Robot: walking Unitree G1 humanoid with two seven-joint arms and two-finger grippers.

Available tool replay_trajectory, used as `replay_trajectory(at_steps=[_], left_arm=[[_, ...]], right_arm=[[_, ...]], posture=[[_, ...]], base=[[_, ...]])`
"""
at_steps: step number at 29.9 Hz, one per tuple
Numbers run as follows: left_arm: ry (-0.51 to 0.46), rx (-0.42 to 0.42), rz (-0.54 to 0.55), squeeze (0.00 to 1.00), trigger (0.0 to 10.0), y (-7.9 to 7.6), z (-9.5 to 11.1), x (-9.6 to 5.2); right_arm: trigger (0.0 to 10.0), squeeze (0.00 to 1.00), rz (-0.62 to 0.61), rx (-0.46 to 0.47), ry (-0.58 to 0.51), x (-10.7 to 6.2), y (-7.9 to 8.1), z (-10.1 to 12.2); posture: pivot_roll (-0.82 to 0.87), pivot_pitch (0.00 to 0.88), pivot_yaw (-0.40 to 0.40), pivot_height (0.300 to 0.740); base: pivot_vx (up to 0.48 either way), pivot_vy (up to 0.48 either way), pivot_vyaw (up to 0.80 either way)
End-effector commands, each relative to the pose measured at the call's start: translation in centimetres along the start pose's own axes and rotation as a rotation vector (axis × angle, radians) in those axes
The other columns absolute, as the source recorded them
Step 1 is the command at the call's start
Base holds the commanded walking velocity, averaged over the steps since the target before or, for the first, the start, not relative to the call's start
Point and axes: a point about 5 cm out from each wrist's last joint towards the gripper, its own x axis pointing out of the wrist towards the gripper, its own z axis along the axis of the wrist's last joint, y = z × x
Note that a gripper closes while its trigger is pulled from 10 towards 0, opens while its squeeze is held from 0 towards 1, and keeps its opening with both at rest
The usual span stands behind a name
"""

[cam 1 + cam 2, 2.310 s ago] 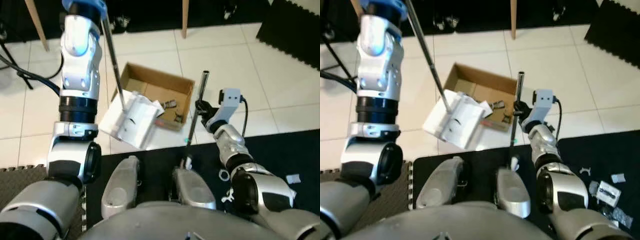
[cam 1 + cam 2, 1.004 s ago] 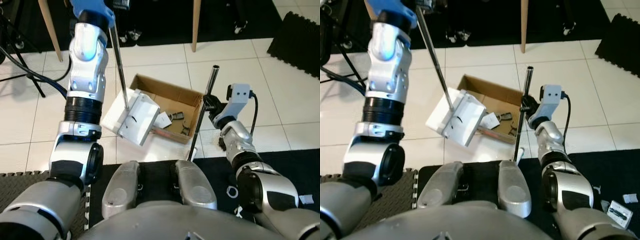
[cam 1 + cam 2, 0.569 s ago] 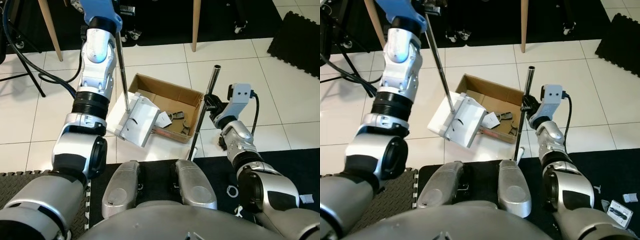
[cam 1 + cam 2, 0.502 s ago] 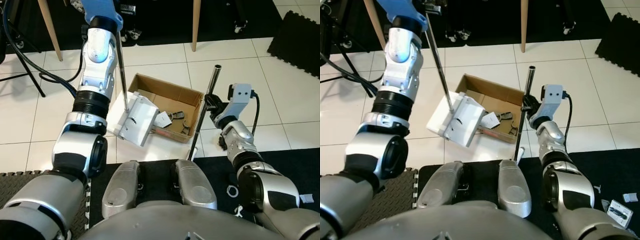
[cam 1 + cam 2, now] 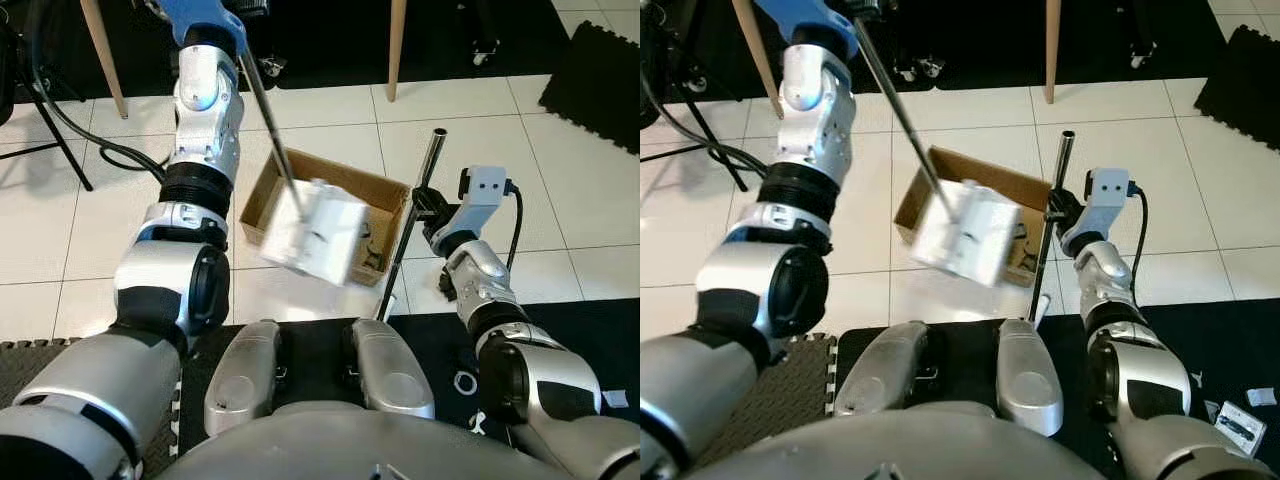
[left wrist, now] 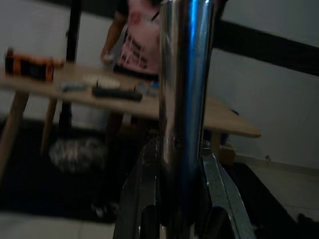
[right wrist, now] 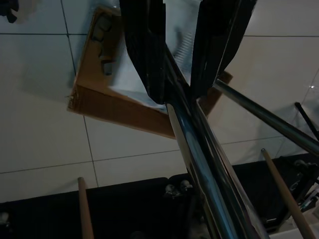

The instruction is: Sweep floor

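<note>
White dustpan (image 5: 312, 231) on a silver handle (image 5: 270, 130); brown cardboard box (image 5: 262, 185); shiny metal broom pole (image 5: 412, 232). White tile floor (image 5: 90, 215) with grey grout, black mat (image 5: 1230, 330). Wooden table (image 6: 149, 107), person in pink top (image 6: 142, 42). Silver arms, blue-capped left arm (image 5: 205, 20).

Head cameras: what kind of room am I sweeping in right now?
Probably a home room used as a workspace: white tiled floor, black foam mats, wooden table legs, and a wooden table with a person behind it.

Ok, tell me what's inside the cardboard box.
The white dustpan, blurred, hangs over the cardboard box and hides most of its inside. At its right edge some dark bits show; what they are cannot be told.
</note>
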Motion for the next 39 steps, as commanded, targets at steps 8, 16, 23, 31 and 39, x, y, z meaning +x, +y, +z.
replay_trajectory(at_steps=[8,16,23,31,39], left_arm=[[-0.017,-0.079,-0.011,0.00,10.0,-1.8,0.7,0.5],[-0.161,0.164,0.045,0.00,10.0,-1.3,2.5,0.8],[-0.225,0.381,0.075,0.00,10.0,-0.4,3.4,1.3],[-0.193,0.359,0.251,0.00,10.0,1.4,3.3,1.4],[-0.195,0.366,0.267,0.00,10.0,1.1,3.0,1.3]], right_arm=[[10.0,0.00,-0.022,0.014,0.036,-0.3,-0.4,-0.7],[10.0,0.00,-0.019,0.017,0.038,-0.3,-0.3,-0.8],[10.0,0.00,-0.020,0.023,0.038,-0.3,-0.2,-0.8],[10.0,0.00,-0.023,0.028,0.039,-0.3,-0.2,-0.8],[10.0,0.00,-0.029,0.033,0.039,-0.3,-0.3,-0.8]], posture=[[-0.07,0.010,0.012,0.740],[-0.06,0.011,0.010,0.740],[-0.06,0.015,0.010,0.740],[-0.06,0.017,0.009,0.740],[-0.06,0.018,0.009,0.740]], base=[[0.000,0.000,0.00],[0.000,0.000,0.00],[0.000,0.000,0.00],[0.000,0.000,0.00],[0.000,0.000,0.00]])
